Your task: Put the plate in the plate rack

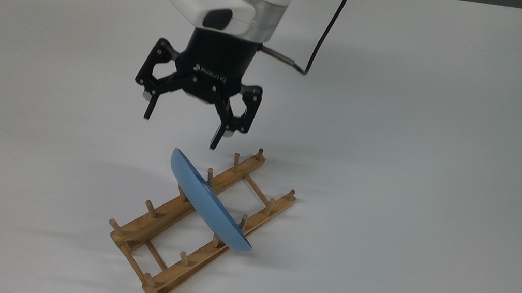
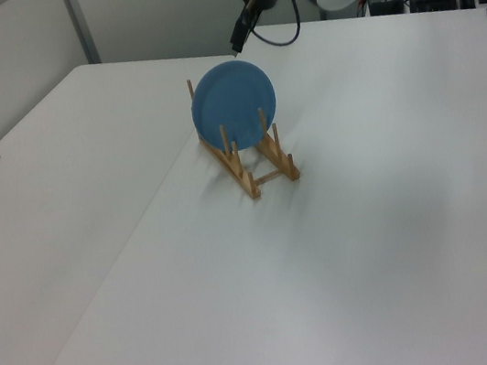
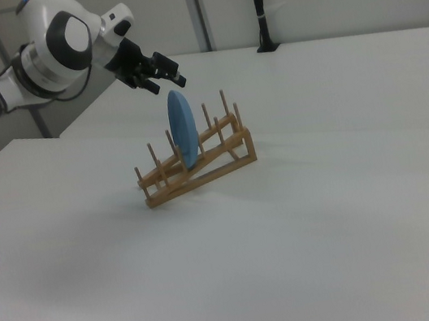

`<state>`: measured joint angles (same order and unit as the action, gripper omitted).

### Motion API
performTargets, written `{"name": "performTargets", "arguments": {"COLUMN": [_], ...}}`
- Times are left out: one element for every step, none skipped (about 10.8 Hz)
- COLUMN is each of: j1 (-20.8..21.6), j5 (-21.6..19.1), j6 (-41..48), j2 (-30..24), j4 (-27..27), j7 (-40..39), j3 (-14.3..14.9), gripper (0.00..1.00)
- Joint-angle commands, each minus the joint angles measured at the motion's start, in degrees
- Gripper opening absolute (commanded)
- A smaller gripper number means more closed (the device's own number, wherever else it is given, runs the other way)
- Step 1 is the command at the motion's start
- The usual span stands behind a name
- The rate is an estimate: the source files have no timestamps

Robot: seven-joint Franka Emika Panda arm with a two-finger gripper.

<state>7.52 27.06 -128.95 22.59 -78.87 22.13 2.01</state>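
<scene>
Stands on edge in the plate rack, tilted: a light-blue plate, slotted between pegs about midway along both rails, its lower end jutting past the rail nearer the top view's bottom. Lies diagonally on the white bench, running from the top view's lower left up toward the right (light-brown wood, thin crossbars joining the two rails). Hangs above the plate's upper edge, clear of it: the black gripper, fingers spread wide and holding nothing. Trails from the white wrist above: a black cable.
</scene>
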Motion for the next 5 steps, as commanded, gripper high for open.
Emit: {"name": "performTargets", "arguments": {"j1": [-0.22, -0.4, -1.01, -1.54, -2.41], "j5": [-13.3, -16.83, -18.95, -20.71, -23.34], "j6": [10.95, 14.74, 18.17, 20.38, 22.58], "j2": [-5.35, -6.93, -8.94, -11.66, -15.17], "j4": [-1.72, -2.25, -3.3, -5.66, -8.9], "j7": [-8.91, -11.64, -13.41, -14.91, -15.7], "j3": [0.54, 0.8, 0.8, 0.72, 0.72], "gripper": [1.0, 1.0, 1.0, 1.0, 1.0]}}
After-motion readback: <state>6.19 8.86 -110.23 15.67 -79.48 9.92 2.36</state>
